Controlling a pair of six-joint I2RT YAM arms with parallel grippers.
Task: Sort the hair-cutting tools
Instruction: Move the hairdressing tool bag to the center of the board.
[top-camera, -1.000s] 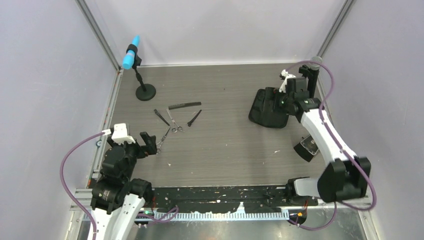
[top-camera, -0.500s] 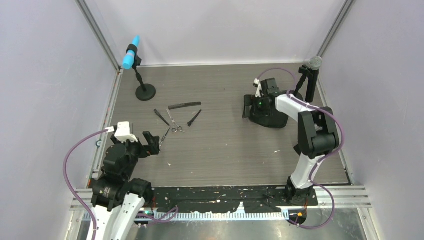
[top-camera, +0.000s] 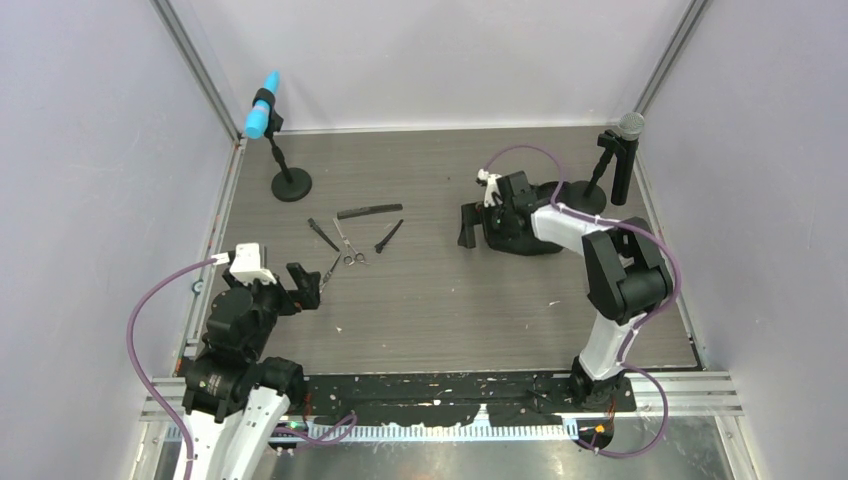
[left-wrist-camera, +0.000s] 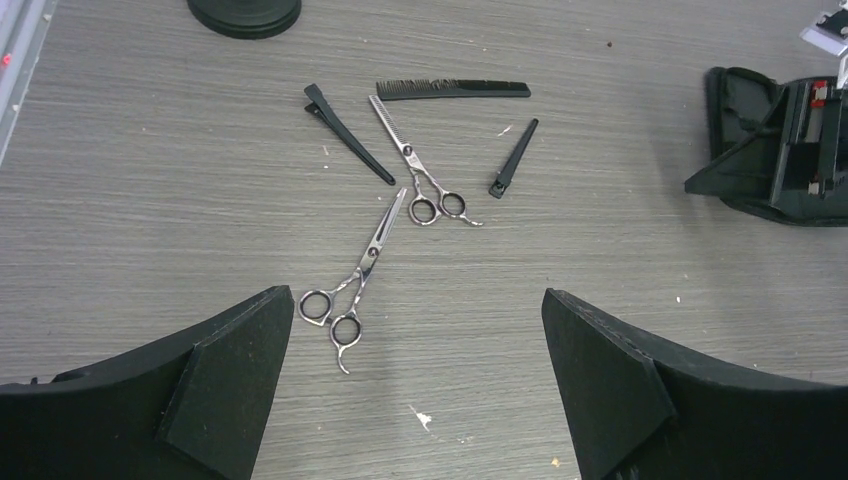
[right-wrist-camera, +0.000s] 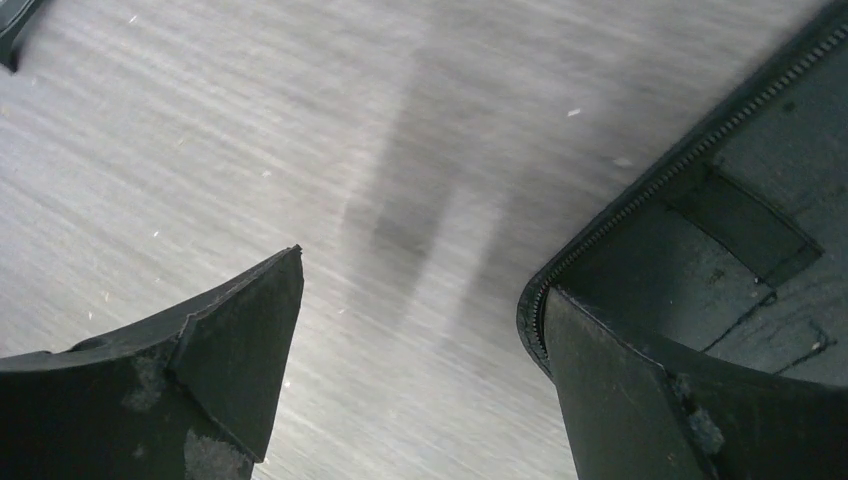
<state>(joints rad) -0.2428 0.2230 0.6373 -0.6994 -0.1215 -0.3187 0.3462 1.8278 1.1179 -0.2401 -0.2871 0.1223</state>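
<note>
The two slim silver ring-handled scissors (left-wrist-camera: 420, 175), the long thin black comb (left-wrist-camera: 453, 89) and the two short black clips (left-wrist-camera: 347, 133) lie unmoved, left of centre on the grey wood-grain desk (top-camera: 440, 300), just ahead of the left end effector (left-wrist-camera: 418, 305), still spread wide and empty. The right end effector (right-wrist-camera: 420, 280), likewise released, has swung left across the flat black zip case (right-wrist-camera: 720, 230) to its left edge. Its arm hides much of the case from above, and the wrist view is too blurred to tell whether a finger touches the zip rim.

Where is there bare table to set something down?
Free: the wide stretch between the scissors and the case, and the table's near edge. Crowded: comb, clips and scissors cluster ahead of the left gripper.
</note>
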